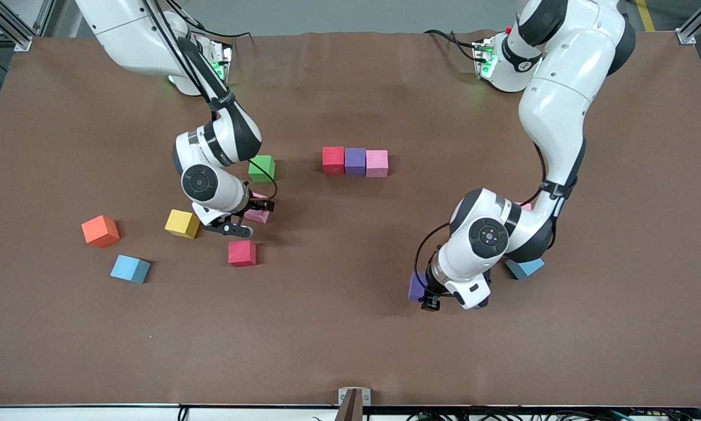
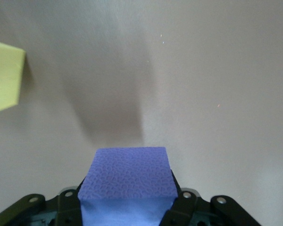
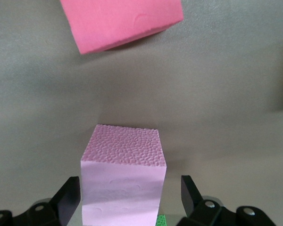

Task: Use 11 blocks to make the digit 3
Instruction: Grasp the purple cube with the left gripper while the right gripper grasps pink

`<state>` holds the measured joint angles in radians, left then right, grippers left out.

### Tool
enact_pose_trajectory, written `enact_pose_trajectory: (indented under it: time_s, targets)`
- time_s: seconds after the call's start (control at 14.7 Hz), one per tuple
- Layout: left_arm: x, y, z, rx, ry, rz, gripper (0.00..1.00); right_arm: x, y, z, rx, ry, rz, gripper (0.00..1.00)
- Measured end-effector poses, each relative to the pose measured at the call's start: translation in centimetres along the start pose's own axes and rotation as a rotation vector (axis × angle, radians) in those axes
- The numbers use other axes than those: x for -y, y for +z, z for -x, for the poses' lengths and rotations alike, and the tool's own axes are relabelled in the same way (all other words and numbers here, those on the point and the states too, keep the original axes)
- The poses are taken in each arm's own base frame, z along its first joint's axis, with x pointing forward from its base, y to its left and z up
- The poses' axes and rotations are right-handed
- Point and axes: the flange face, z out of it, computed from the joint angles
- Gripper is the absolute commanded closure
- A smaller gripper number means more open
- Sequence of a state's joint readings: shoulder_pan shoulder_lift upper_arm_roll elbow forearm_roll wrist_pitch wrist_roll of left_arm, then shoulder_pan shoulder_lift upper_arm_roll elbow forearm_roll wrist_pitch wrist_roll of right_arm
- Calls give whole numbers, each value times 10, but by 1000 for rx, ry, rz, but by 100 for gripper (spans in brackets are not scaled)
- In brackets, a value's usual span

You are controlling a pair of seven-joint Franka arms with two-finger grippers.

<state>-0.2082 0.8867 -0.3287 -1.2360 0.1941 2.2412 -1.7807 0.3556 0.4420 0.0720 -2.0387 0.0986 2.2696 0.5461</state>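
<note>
Three placed: we see a red block point(image 1: 333, 159), a purple block point(image 1: 355, 161) and a pink block point(image 1: 376, 163) touching in one row at the table's point(image 1: 350, 351) middle; we judge this the digit's top bar.
Eight left: by our count most of the 3 is unbuilt.
Left gripper point(image 1: 429, 299): its fingers are clamped on a second purple block point(image 2: 127, 181), lifted clear of the table, at about 5 o'clock from the row and nearer the front camera.
Right gripper point(image 1: 251, 216): its fingers stand apart on either side of a second pink block point(image 3: 122, 176), not yet pinching it; it sits at 8 o'clock from the row.
Loose near the right arm: green block point(image 1: 262, 168), yellow block point(image 1: 182, 223), second red block point(image 1: 242, 253), light blue block point(image 1: 130, 269).
Loose near the left arm: another light blue block point(image 1: 524, 268), partly hidden under the arm.
Unseen in the front view: the second yellow block point(image 2: 4, 75), which we catch only in the left wrist view.
Not ours: the orange cube point(image 1: 100, 231), at 9 o'clock from the yellow block.
Next, we judge: carrying the gripped purple block toward the row.
</note>
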Motion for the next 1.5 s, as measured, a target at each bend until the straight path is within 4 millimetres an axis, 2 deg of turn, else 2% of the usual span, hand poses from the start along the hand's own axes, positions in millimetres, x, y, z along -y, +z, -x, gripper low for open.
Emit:
enact_pose_trajectory:
  time_s: [0.2,0.34,0.41,0.48,0.54,0.68,0.88,1.02,1.22,1.5]
  targets:
    - [3,-23,19,22,123,-28,82,1,5,1,6,-2,4,15]
    - [4,-29,33,39,185,-29,82,2,8,1,7,-4,5,22]
    - [5,-31,38,48,217,-28,83,3,9,2,6,-6,6,30]
    - [6,-32,44,57,248,-27,83,5,9,2,6,-9,6,47]
    - [7,-33,50,66,275,-25,83,6,9,3,6,-12,6,55]
    - [8,-34,57,77,300,-25,83,9,8,4,2,-17,5,62]
    - [9,-34,58,80,321,-32,83,10,6,4,-1,-19,3,63]
    - [10,-36,62,85,335,-30,82,19,-5,1,-26,-30,-13,63]
    - [10,-46,63,81,382,-34,82,47,-35,-2,-85,-67,-51,63]
    - [14,-58,57,69,481,-87,83,99,-56,22,-129,-156,-74,67]
